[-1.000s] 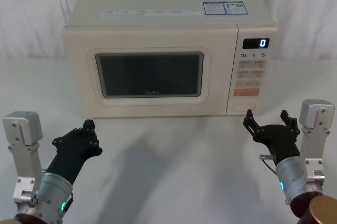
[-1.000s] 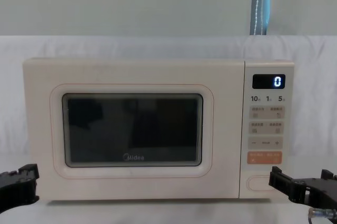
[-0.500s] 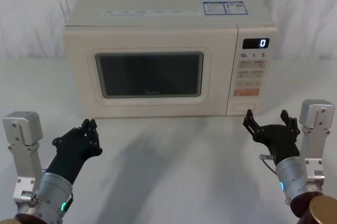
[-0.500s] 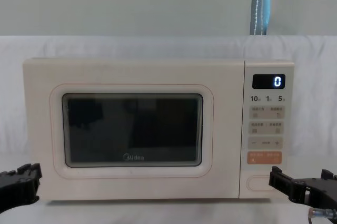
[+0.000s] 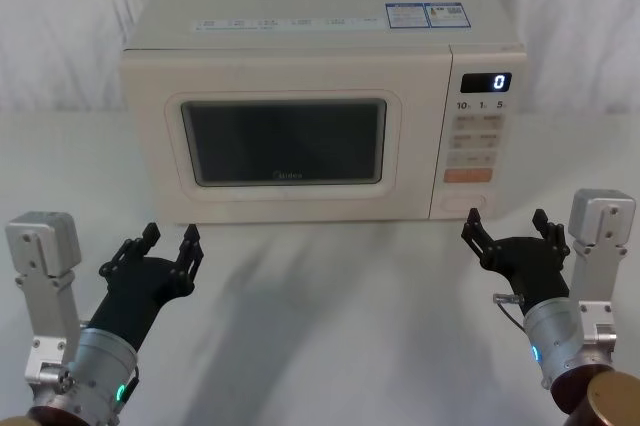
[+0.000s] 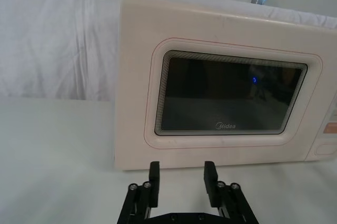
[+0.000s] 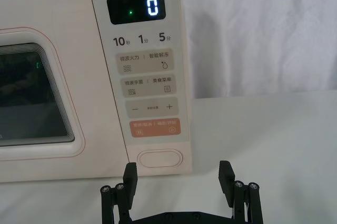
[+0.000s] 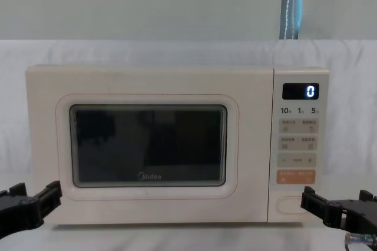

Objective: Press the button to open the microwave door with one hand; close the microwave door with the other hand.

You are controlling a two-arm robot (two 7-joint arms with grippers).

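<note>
**Ahead of the right jaws: the door-release key**

At the bottom of the control panel, under the orange key, sits the button, a wide cream pill with its long axis level. It lies straight ahead of the right gripper and a little toward the door side of its centre, with a clear gap between. This arm is by far the nearer, so the press looks to be its job. Its fingers are spread wide, pointing at the panel. The microwave door is flush and closed. The left gripper hangs low before the door's lower left corner, jaws likewise released, not touching it.
</note>
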